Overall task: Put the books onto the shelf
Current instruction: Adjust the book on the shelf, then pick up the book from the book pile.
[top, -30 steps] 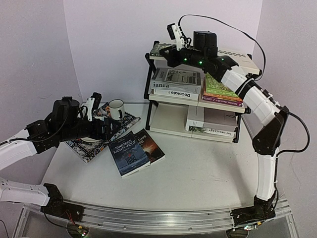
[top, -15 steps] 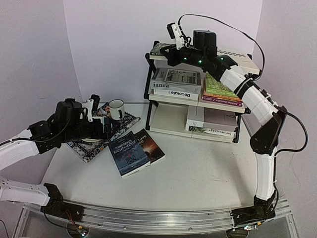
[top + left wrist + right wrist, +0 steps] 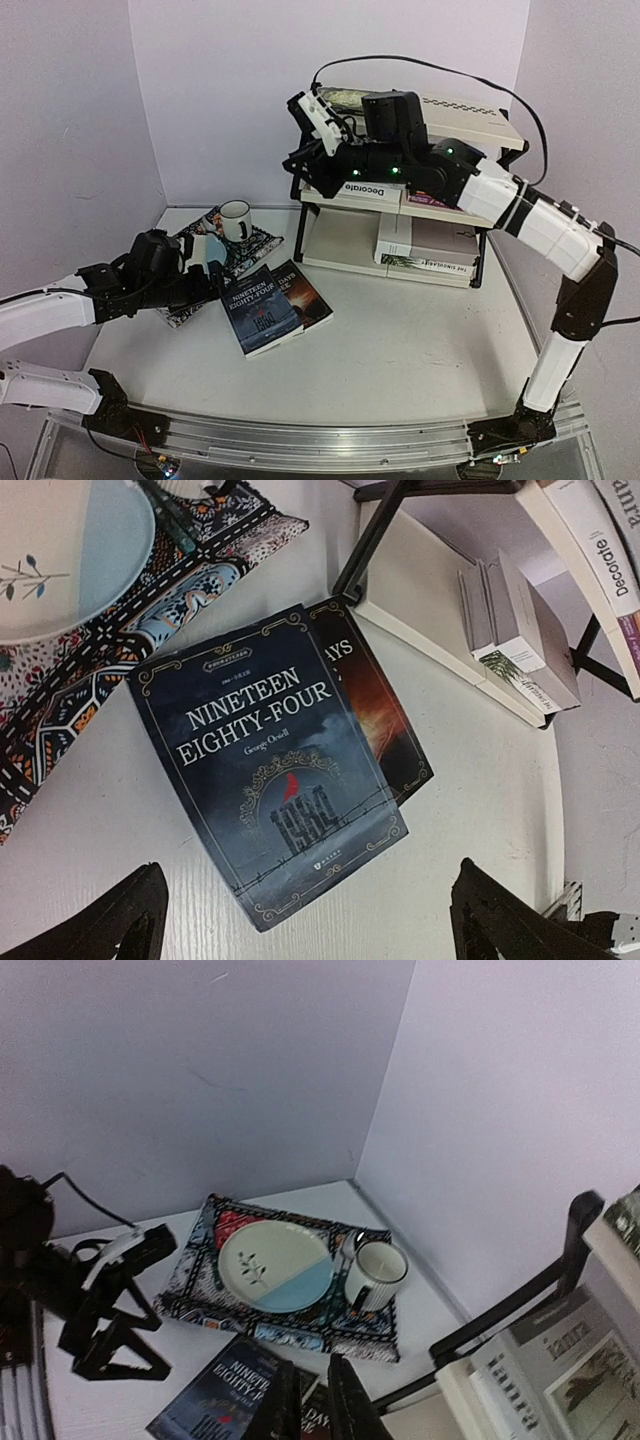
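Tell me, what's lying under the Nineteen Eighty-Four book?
A second dark book with a fiery orange cover lies under Nineteen Eighty-Four, sticking out along one edge. The rest of it is covered, so only the title letters "AYS" show. Both rest on the white table.

I've got two dark books lying flat, face up, on the bench, near and left of the shelf. The blue novel (image 3: 258, 310) (image 3: 270, 800) overlaps a fiery-covered novel (image 3: 305, 290) (image 3: 378, 695). The black-framed, cream-panelled shelf (image 3: 490, 125) stands far right. It holds a patterned book (image 3: 345, 97) on top, the Decorate book (image 3: 365, 190) on the middle tier and pale books (image 3: 430, 250) stacked at the bottom.
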You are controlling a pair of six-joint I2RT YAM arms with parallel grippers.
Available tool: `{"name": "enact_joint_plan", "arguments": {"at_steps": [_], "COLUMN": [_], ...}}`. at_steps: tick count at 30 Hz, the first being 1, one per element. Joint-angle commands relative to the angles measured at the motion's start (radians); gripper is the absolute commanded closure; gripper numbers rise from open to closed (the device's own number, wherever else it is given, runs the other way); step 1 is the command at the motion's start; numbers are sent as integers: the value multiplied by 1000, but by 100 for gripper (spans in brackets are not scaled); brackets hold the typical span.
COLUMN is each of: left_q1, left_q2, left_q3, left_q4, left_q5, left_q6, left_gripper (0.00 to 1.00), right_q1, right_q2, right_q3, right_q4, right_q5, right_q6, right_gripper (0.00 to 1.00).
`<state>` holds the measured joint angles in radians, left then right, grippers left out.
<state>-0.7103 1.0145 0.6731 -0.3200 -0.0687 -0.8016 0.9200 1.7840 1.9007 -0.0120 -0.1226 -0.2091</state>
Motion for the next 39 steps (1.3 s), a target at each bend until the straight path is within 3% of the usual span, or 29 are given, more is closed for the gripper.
{"name": "enact_joint_plan", "arguments": {"at_steps": [1,6,15,26,31,39], "left_q1": [53,159,182,202,204,204], "left_q2": [2,38,244,392,433,494], "left_q3": [-70,-146,-163,-178,-184,-185], "left_q4": [99,207,391,489,515,579], "left_q5": [119,275,377,403,415,437], "left_q6": [-102,-94,-66,-64,-72,-98], "left_gripper": [0,0,3,5,8,14], "right_q1": [9,66,118,130,130,128], "right_q2": [-118,-150,-71,140,200,291], "right_q3": [-154,-386,-665,-707,-695,-614], "right_q4": [52,106,279,380,394,391], "right_q5": [22,52,82,139,201,225], "right_q6": [181,433,747,909,897,869], "right_gripper": [72,63,58,53,49,53]}}
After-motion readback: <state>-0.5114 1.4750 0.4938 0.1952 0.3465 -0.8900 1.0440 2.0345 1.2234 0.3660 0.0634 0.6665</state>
